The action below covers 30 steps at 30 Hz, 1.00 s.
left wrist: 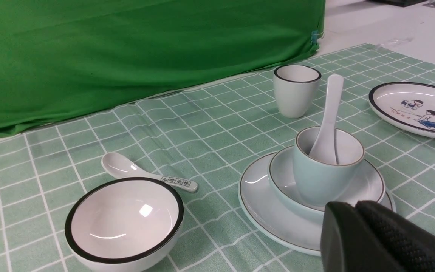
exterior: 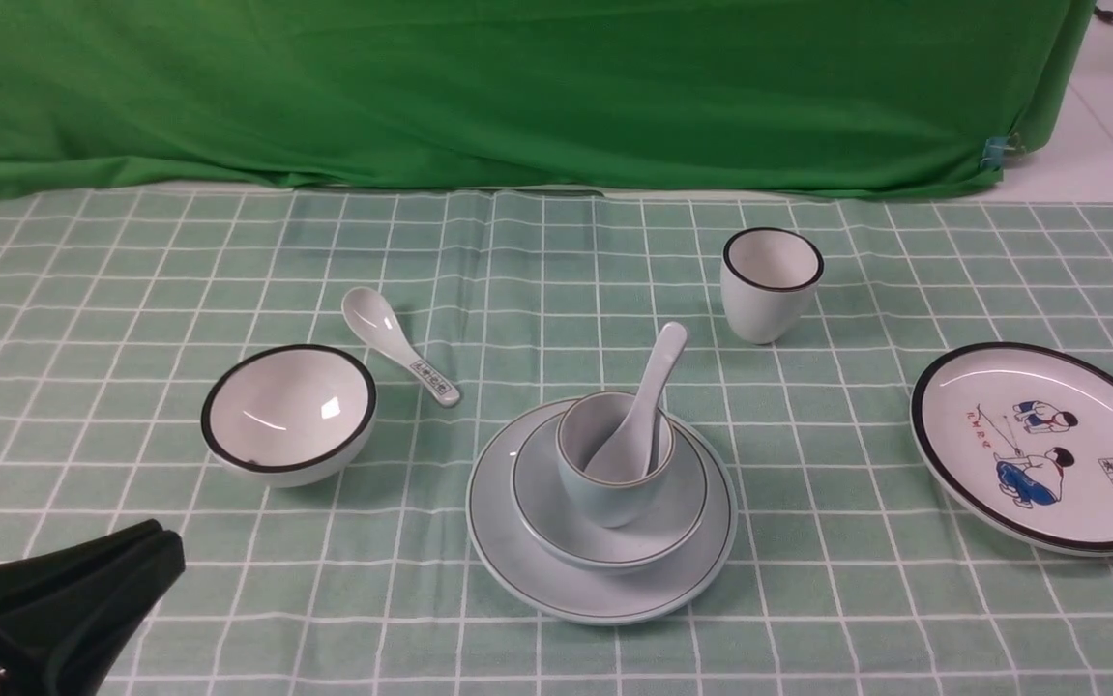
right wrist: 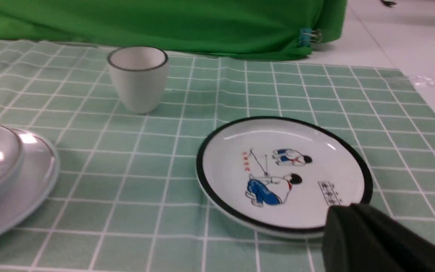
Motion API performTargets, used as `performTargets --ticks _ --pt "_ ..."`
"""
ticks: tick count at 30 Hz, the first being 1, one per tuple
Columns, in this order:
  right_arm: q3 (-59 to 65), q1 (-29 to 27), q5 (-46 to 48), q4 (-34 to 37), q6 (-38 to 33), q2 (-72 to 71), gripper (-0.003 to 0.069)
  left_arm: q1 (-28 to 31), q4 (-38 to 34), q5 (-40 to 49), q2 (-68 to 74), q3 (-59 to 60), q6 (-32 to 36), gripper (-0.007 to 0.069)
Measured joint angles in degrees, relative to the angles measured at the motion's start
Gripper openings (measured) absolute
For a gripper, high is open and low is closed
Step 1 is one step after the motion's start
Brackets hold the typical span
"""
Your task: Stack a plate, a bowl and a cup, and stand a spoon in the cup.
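The pale blue-green plate point(exterior: 537, 561) lies at the table's middle front, with the shallow bowl point(exterior: 682, 512) on it and the cup point(exterior: 604, 483) in the bowl. The plain spoon point(exterior: 648, 401) stands in the cup, handle leaning back to the right. The stack also shows in the left wrist view: plate point(left wrist: 262, 211), bowl point(left wrist: 368, 185), cup point(left wrist: 319, 177), spoon point(left wrist: 328, 121). My left gripper point(exterior: 155, 541) point(left wrist: 353, 206) is shut and empty at the front left, apart from the stack. My right gripper point(right wrist: 347, 209) is shut and empty; it does not show in the front view.
A black-rimmed white bowl point(exterior: 288, 414) and a patterned spoon point(exterior: 399, 358) lie left of the stack. A black-rimmed white cup point(exterior: 771, 283) stands behind right. A cartoon plate point(exterior: 1044, 445) point(right wrist: 283, 172) lies at the right. A green curtain point(exterior: 517, 87) hangs behind the table.
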Motion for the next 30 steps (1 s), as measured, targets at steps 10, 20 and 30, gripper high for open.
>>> performTargets --ticks 10,20,30 --pt "6.4 -3.0 1.6 0.6 2.1 -9.0 0.0016 0.0 0.0 -0.1 0.0 0.0 0.0 0.0013" --pt "6.4 -3.1 2.6 11.4 -11.0 -9.0 0.0016 0.0 0.0 -0.1 0.0 0.0 0.0 0.0013" --pt "6.4 -4.7 5.1 17.9 -19.4 -9.0 0.0018 0.0 0.0 -0.1 0.0 0.0 0.1 0.0013"
